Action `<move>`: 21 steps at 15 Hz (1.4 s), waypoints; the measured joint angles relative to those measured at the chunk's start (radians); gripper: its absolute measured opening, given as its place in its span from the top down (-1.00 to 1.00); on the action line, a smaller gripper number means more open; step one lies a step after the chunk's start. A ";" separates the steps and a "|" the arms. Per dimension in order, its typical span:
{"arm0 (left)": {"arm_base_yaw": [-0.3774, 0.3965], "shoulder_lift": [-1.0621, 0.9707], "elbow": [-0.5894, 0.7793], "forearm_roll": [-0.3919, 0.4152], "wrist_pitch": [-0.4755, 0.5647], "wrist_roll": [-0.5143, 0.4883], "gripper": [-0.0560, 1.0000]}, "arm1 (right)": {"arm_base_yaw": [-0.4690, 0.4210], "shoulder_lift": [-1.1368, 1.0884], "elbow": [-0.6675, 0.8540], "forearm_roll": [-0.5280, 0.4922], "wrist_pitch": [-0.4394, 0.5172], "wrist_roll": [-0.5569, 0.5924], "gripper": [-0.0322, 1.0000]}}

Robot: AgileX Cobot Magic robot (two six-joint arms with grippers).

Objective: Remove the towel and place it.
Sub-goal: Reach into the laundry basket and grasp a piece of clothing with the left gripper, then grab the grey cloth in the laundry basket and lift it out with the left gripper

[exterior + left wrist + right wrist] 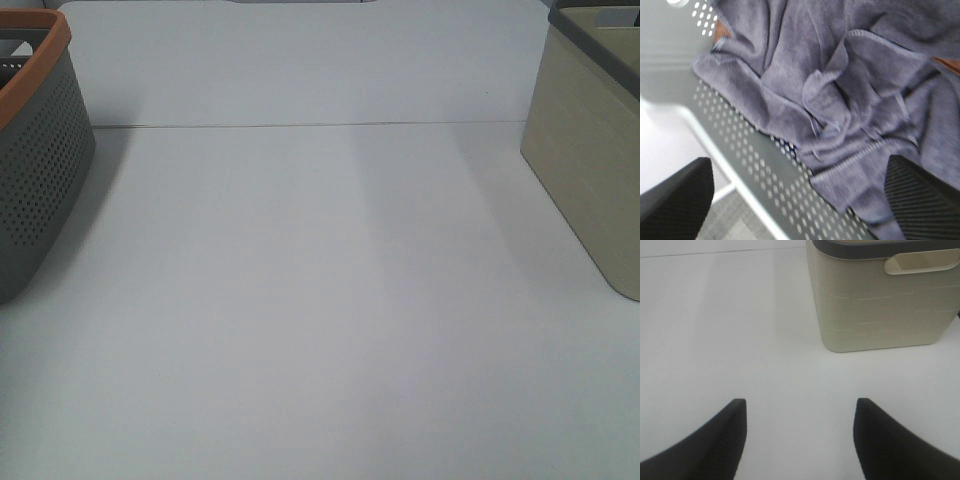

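A crumpled grey-purple towel lies inside the grey perforated basket, seen in the left wrist view. My left gripper hangs open just above the towel and the basket's rim, one finger on each side, holding nothing. The same basket, with an orange rim, stands at the left edge of the high view; the towel is hidden there. My right gripper is open and empty over the white table, facing a beige basket. Neither gripper shows in the high view.
The beige basket with a dark grey rim stands at the right edge of the white table. A thin seam crosses the table near the back.
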 joint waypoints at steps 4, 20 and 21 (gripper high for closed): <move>-0.008 0.154 0.000 -0.007 -0.120 0.022 -0.75 | 0.000 0.000 0.000 0.000 0.000 0.000 -0.28; -0.015 0.370 -0.098 -0.007 -0.212 0.042 0.47 | 0.000 0.000 0.000 0.000 0.000 0.000 -0.28; -0.018 0.370 -0.098 -0.007 -0.205 0.042 0.48 | 0.000 0.000 0.000 0.000 0.000 0.000 -0.28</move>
